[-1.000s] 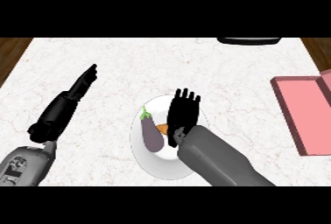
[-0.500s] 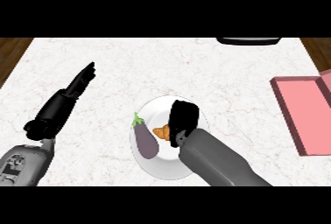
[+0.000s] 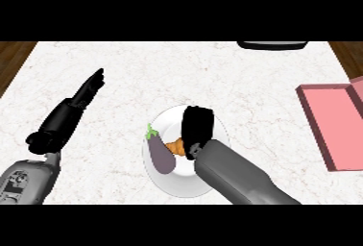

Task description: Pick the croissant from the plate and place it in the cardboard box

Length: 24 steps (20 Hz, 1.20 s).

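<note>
- Croissant (image 3: 174, 147) lies on the white plate (image 3: 166, 124), just right of the eggplant (image 3: 161, 156), as it did half a second ago; only a small orange part shows.
- Left hand (image 3: 83, 94), well left of the plate, keeps its place over the marble counter (image 3: 212, 77), fingers straight and together, holding nothing.
- Right hand (image 3: 196, 126) has curled further down over the plate; its bent fingers cover the croissant's right side and touch it.
- Pink box (image 3: 332, 125) sits far right of the plate.

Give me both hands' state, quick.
Left hand: open, fingers straight, holding nothing, over the counter left of the plate.
Right hand: fingers curled down over the croissant on the plate.
</note>
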Each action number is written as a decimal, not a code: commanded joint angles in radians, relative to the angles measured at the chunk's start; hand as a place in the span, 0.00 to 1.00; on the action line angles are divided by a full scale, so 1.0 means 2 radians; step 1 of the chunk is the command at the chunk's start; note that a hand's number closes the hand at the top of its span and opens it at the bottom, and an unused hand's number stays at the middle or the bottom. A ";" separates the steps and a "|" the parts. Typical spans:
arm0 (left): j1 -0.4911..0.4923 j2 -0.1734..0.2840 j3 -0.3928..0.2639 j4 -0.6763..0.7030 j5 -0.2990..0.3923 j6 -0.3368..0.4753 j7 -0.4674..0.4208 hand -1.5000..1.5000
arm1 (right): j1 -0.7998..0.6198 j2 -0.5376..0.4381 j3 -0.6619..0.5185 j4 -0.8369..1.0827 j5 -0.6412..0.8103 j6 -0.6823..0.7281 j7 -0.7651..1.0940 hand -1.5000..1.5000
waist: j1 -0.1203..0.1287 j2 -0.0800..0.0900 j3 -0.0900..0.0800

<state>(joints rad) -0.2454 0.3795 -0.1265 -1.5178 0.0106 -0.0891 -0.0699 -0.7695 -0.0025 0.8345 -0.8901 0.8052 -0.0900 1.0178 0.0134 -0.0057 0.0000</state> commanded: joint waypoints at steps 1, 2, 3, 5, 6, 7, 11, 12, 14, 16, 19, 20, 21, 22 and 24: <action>-0.001 -0.003 0.011 0.015 -0.004 -0.010 -0.010 0.50 | -0.028 0.001 -0.039 0.065 0.029 -0.044 -0.044 1.00 | -0.001 0.005 0.000; 0.017 0.003 0.009 -0.012 -0.006 -0.003 -0.013 0.50 | -0.043 -0.051 -0.074 0.047 -0.003 -0.040 -0.081 1.00 | 0.001 0.004 0.000; 0.005 -0.003 0.003 -0.007 -0.002 -0.009 -0.005 0.50 | -0.055 -0.041 -0.096 0.081 -0.017 -0.069 -0.111 1.00 | 0.005 0.007 0.000; -0.010 -0.008 0.001 0.003 -0.007 -0.005 -0.003 0.50 | -0.088 -0.105 -0.155 0.076 -0.066 -0.049 -0.164 1.00 | 0.006 0.011 0.001; 0.001 -0.006 -0.001 -0.014 -0.002 -0.008 0.001 0.50 | -0.073 -0.125 -0.173 0.095 -0.081 -0.068 -0.195 1.00 | 0.013 0.013 0.002; 0.012 0.002 0.007 -0.016 0.001 -0.012 -0.007 0.50 | -0.099 -0.129 -0.185 0.113 -0.082 -0.063 -0.209 1.00 | 0.017 0.011 0.001; -0.019 -0.011 0.003 -0.016 -0.001 -0.013 0.027 0.50 | -0.144 -0.128 -0.184 0.199 -0.042 -0.099 -0.261 1.00 | 0.015 0.010 0.001; -0.010 0.005 0.014 -0.011 0.003 -0.027 0.013 0.50 | -0.146 -0.136 -0.178 0.185 -0.028 -0.103 -0.253 1.00 | 0.009 0.007 0.000; 0.003 -0.011 0.007 -0.007 -0.010 -0.012 0.001 0.50 | -0.180 -0.132 -0.175 0.189 -0.010 -0.092 -0.229 1.00 | 0.006 0.006 0.000; -0.001 -0.008 0.017 0.013 -0.011 -0.017 -0.008 0.50 | -0.188 -0.149 -0.182 0.159 -0.010 -0.073 -0.227 1.00 | -0.003 0.003 0.000; 0.008 -0.014 0.005 -0.016 -0.027 -0.004 0.010 0.50 | -0.187 -0.151 -0.201 0.151 0.004 -0.134 -0.169 1.00 | -0.004 0.001 0.000; 0.008 -0.029 0.003 0.000 -0.024 0.003 -0.004 0.50 | -0.216 -0.161 -0.207 0.159 0.011 -0.134 -0.142 1.00 | -0.004 0.002 0.000; 0.017 -0.010 0.017 0.014 -0.020 -0.011 -0.026 0.50 | -0.232 -0.176 -0.224 0.165 0.004 -0.135 -0.130 1.00 | -0.002 0.003 -0.001; 0.003 -0.007 0.020 0.000 -0.012 -0.016 -0.002 0.50 | -0.212 -0.172 -0.231 0.160 0.007 -0.171 -0.109 1.00 | -0.005 0.002 0.000; 0.009 -0.001 0.022 -0.008 -0.010 -0.023 0.005 0.50 | -0.210 -0.187 -0.246 0.146 0.007 -0.191 -0.079 1.00 | -0.010 -0.001 0.000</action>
<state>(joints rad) -0.2311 0.3676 -0.0901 -1.5206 -0.0144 -0.1223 -0.0786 -1.1769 -0.3382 0.3940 -0.5700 0.8102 -0.3925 0.7500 0.0067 -0.0014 -0.0003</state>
